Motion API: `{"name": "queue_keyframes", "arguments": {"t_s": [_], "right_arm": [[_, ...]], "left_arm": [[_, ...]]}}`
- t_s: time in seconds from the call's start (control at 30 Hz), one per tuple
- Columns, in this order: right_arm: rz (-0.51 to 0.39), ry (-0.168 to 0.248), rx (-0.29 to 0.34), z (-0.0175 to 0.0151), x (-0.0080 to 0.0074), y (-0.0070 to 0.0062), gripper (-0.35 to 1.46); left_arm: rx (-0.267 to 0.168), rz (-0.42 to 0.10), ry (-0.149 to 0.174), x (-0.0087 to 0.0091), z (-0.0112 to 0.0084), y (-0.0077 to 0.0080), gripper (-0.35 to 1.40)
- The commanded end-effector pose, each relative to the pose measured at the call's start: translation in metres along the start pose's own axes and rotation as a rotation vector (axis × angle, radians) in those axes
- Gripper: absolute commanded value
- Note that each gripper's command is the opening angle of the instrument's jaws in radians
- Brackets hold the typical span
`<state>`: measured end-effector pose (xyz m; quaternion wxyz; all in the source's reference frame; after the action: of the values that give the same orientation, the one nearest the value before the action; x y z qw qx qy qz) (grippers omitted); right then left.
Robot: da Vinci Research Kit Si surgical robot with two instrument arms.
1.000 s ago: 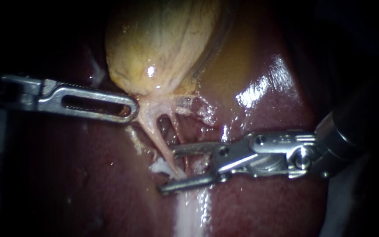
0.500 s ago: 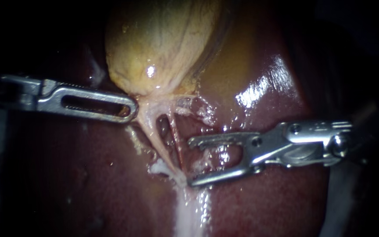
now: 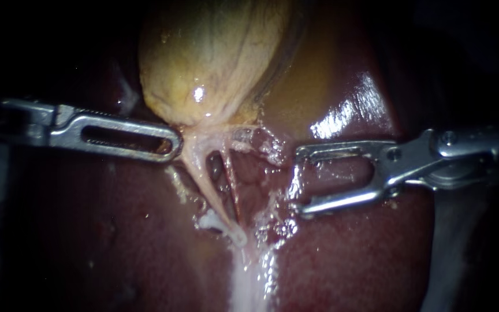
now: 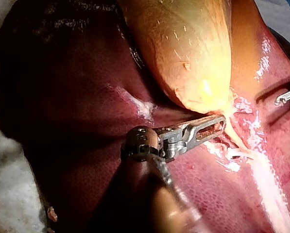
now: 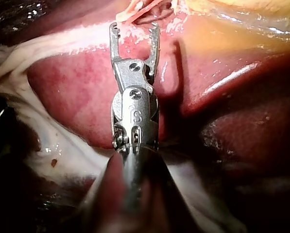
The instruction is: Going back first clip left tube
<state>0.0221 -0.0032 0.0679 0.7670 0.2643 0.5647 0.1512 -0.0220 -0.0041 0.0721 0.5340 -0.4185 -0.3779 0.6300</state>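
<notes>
Left instrument (image 3: 173, 144): jaws closed together, their tip pinching the pale tissue (image 3: 194, 147) just under the gallbladder (image 3: 215, 58). How much is caught between them is hard to make out. Its shaft is lost in the dark at the endoscope view's left edge.

Right instrument (image 3: 298, 180): jaws spread wide, nothing between them, over the liver (image 3: 347, 260). It is near the tubes but apart from them. Cannot tell whether the lower jaw touches the wet surface. Its wrist fades into shadow.

Left tube (image 3: 209, 190): the pale, thicker strand running down from the gallbladder's neck. A thin reddish tube (image 3: 233, 190) lies just beside it. The lower ends of both blur into whitish tissue.

Left wrist view cuts off the right instrument; only its jaw tips show.
</notes>
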Motion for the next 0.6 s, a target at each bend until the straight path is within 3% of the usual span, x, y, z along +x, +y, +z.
{"name": "queue_keyframes", "arguments": {"t_s": [0.03, 0.23, 0.6], "right_arm": [[0.0, 0.0, 0.001, 0.0, 0.0, 0.0, 0.49], [0.0, 0.0, 0.001, 0.0, 0.0, -0.0002, 0.49], [0.0, 0.0, 0.001, 0.0, 0.0001, -0.0003, 0.49]], "left_arm": [[0.002, 0.001, 0.001, 0.0, 0.0001, -0.0003, -0.35], [0.006, 0.005, 0.004, -0.0001, 0.0011, -0.0013, -0.35], [0.005, 0.014, 0.002, -0.0009, 0.0055, -0.0025, -0.35]]}}
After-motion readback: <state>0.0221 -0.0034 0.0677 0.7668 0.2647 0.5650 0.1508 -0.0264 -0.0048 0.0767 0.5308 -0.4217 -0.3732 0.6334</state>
